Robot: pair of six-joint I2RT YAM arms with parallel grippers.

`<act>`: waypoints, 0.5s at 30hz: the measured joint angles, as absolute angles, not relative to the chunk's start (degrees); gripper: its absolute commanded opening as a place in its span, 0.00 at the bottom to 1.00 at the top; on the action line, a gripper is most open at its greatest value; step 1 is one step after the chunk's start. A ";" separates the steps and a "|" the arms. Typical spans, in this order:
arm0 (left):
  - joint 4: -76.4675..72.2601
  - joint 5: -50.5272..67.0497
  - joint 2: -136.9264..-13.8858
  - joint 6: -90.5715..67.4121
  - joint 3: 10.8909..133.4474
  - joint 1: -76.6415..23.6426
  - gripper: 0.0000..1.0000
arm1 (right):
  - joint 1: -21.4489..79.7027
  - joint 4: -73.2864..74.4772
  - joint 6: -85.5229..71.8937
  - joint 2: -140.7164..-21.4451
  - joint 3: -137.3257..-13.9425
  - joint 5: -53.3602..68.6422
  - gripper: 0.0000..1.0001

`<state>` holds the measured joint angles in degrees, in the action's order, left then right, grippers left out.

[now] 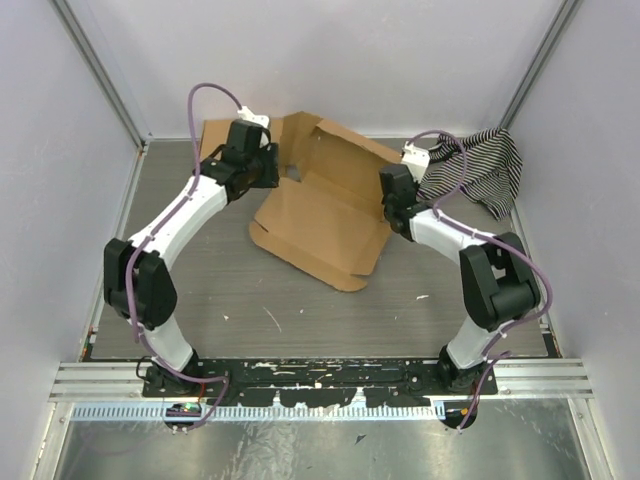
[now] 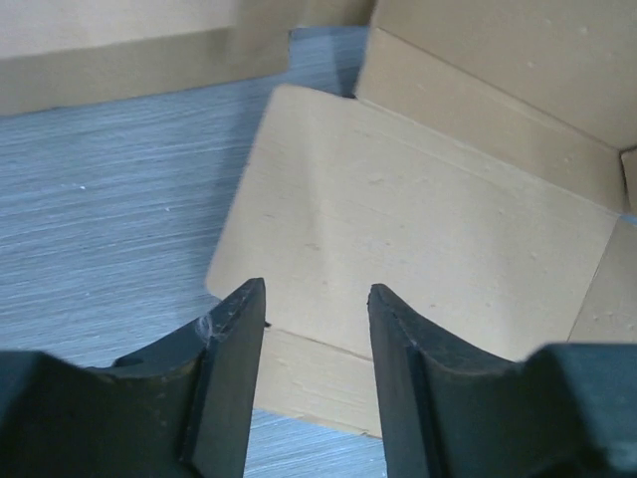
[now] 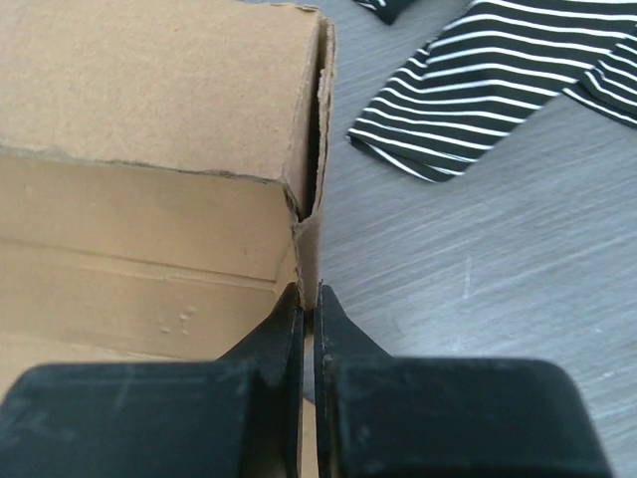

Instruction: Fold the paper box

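Scanning near to far from the top view: grey, streaky table [image 1: 250, 300], then the paper box [image 1: 320, 225] mid-table to far centre, part-folded, with a flat brown panel with rounded corners nearest and raised walls and loose flaps behind. Flanked by left gripper [image 1: 262, 165] at its far-left side and right gripper [image 1: 397, 198] at its right edge; finger gaps too small to read from above. Settled only by the wrist views. Left gripper [image 2: 317, 299] parted fairly wide, holding nothing, hanging over a flat rounded-corner flap with bare table to the left and a creased wall beyond; contact with the flap not clear. Right gripper [image 3: 309, 299] nearly closed, pinching the thin upright edge of a box wall between its fingers [image 3: 284, 329]. Corrugated board matte and tan, ragged along one torn-looking top edge, layers split open at the corner just past the fingertips. Farther right, only partly visible from above, striped cloth [image 3: 498, 80] lying crumpled, black-and-white, soft, apart from the box; same cloth [image 1: 480, 165] at the far-right corner near the wall.
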<state>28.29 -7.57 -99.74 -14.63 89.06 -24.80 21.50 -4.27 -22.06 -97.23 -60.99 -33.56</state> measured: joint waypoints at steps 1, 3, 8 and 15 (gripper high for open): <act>28.77 -7.64 -99.09 -14.22 89.69 -24.47 0.58 | 21.04 -4.23 -22.04 -96.14 -59.94 -33.06 0.01; 30.30 -7.62 -98.43 -13.28 92.31 -23.18 0.60 | 20.38 -4.25 -21.76 -94.48 -58.28 -32.21 0.01; 30.20 -1.63 -98.30 -13.39 98.06 -13.08 0.56 | 19.20 -5.06 -19.70 -90.96 -54.59 -29.43 0.01; 20.47 11.27 -98.48 -18.22 88.97 -1.15 0.56 | 14.68 -6.70 -15.88 -87.81 -51.51 -19.92 0.01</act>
